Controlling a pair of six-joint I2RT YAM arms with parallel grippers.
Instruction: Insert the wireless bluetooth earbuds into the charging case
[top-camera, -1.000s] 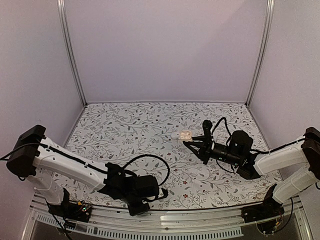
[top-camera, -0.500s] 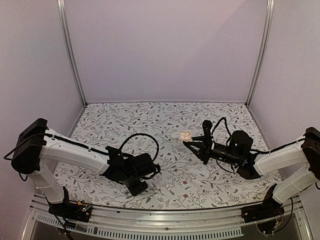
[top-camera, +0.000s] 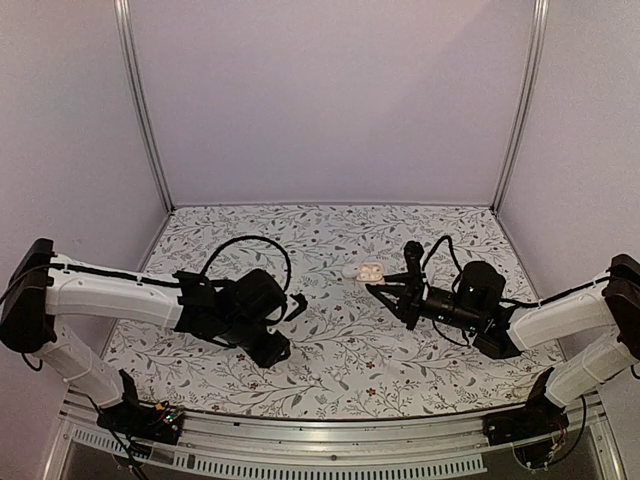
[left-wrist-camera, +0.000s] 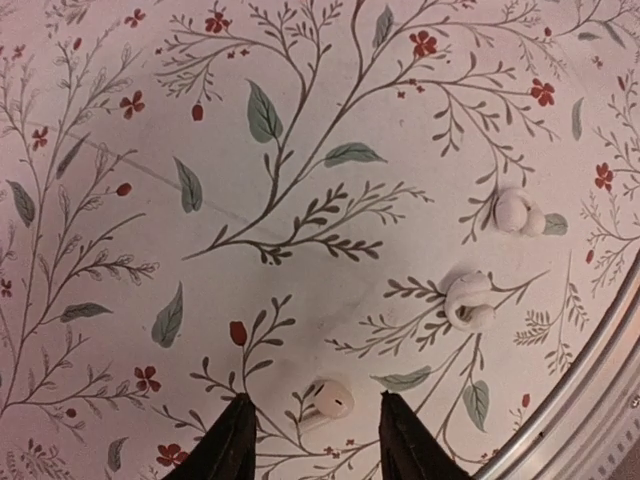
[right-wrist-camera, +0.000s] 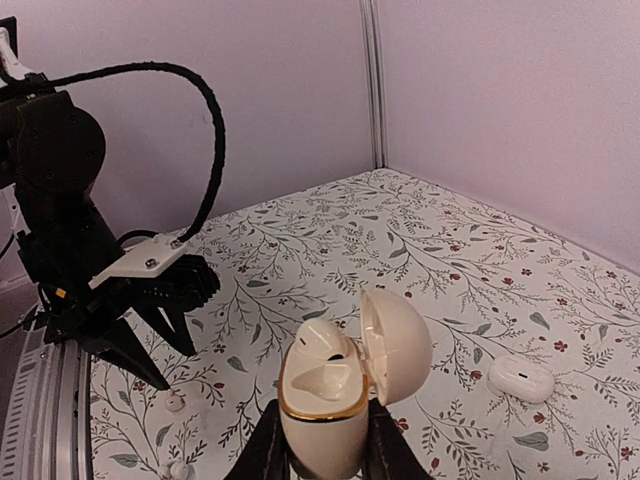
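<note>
While looking down from the left wrist, noted the left gripper (left-wrist-camera: 315, 452) with jaws apart, gripping nothing, fingertips (left-wrist-camera: 228, 450) poised either side of a bud (left-wrist-camera: 328, 400) lying flat on the table (left-wrist-camera: 300, 150). Placed that bud well apart from the case (right-wrist-camera: 322, 400), off toward the left arm's side of it. Found the case raised clear of the table, upright, lid (right-wrist-camera: 395, 345) swung open, lower body clamped tight in the right gripper (right-wrist-camera: 325, 442). Made out a pale seated piece (right-wrist-camera: 325, 343) in one socket, likely a bud; cannot tell for sure. Judged the other socket vacant. Logged a curled bit (left-wrist-camera: 470, 300) and a lobed bit (left-wrist-camera: 520, 212), likewise well apart from the case on that same side; cannot tell whether buds or spare tips. Spotted a white lump (right-wrist-camera: 522, 378) on the table near the case, just beyond it. Expect trouble first at the pinch: glossy and rounded, so apt to squirt out or skate away under uneven finger contact. Could also twist in the grip and reach the case misaligned, jamming on the rim instead of seating. Long carry to the case, hence a real chance of a drop. By pressing hard, could tip or slide the case in its narrow clamp, or knock the lid shut. Risk too of closing on the wrong bit through a small aiming error.
</note>
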